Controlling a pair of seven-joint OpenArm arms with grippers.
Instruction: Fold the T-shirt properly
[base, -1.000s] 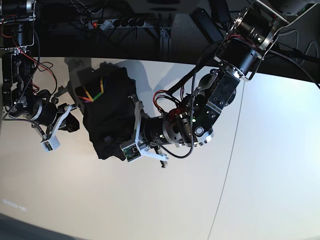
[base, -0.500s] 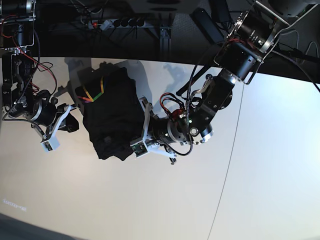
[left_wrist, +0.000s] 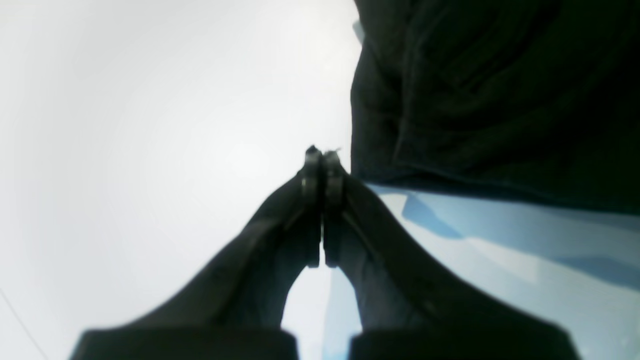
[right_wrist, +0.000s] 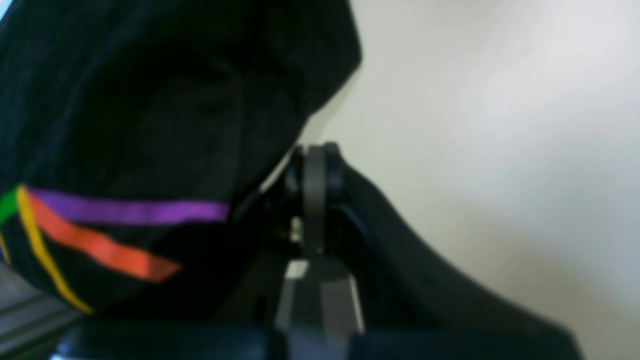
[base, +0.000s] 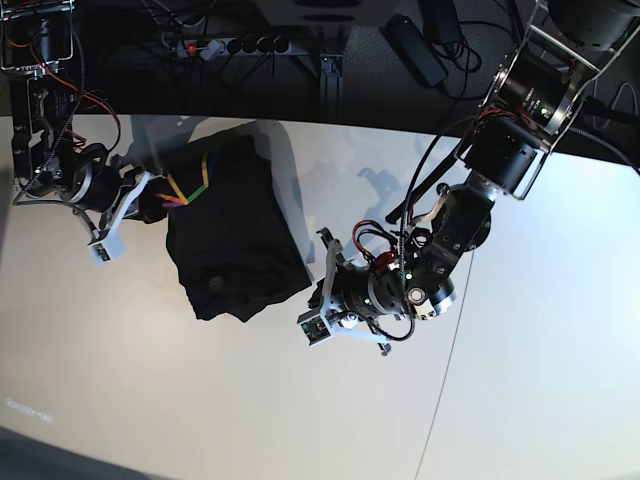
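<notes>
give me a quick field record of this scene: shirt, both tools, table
shirt: black T-shirt, bunched in a rough folded heap, rainbow stripes at its upper left edge
left tool: shut, empty, just beside the shirt's hem, apart from it
right tool: shut, at the shirt's edge near the stripes; whether it pinches fabric cannot be told
table: white surface, shirt lies on its left part

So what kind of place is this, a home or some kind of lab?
Most likely a robotics lab or test bench, not a home. A black T-shirt lies on a bare white table, flanked by two robot arms with exposed wiring, and a power strip and loose cables sit behind.
</notes>
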